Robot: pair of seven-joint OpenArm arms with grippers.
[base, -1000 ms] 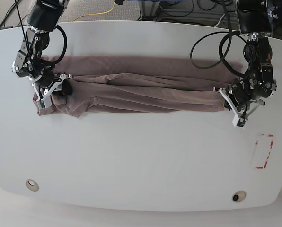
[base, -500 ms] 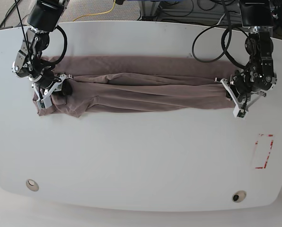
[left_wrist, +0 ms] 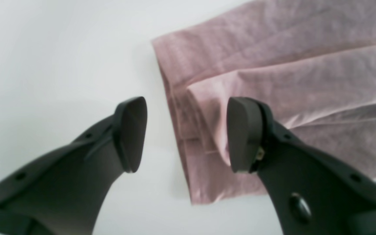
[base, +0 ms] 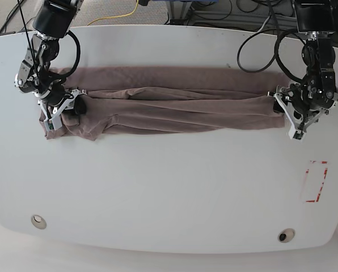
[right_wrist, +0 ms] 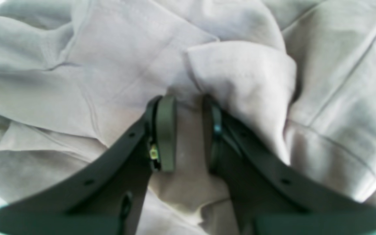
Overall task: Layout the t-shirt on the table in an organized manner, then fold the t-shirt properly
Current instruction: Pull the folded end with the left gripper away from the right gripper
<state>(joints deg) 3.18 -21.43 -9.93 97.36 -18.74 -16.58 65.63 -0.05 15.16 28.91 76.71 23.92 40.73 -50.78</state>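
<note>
The counter point(base: 169, 192) is a glossy white top, and the t-shirt point(base: 169, 107) lies across its far half as a long band folded lengthwise, running from one arm to the other. Taking the t-shirt as landmark: the red dashed rectangle point(base: 316, 181) sits on bare counter nearer the camera than the band's left-arm end, and the two small round holes point(base: 38, 221) lie well toward the near edge.

At the band's left-arm end the left tool point(left_wrist: 186, 133) hangs spread wide just above the hem corner, one finger over bare counter, the other over the cloth, pinching nothing. At the opposite, bunched end the right tool point(right_wrist: 188, 137) is pressed nearly together on a ridge of the t-shirt, which shows between its pads.

The step in hand reads as laying the stretched band down flat. To do it well, the left end looks square already, so the left tool should lift straight clear without snagging the layered edge. The bunched end needs more care: a gentle pull away from the band's middle would smooth its wrinkles before the right tool lets go, and too hard a pull risks dragging the freed end out of line
</note>
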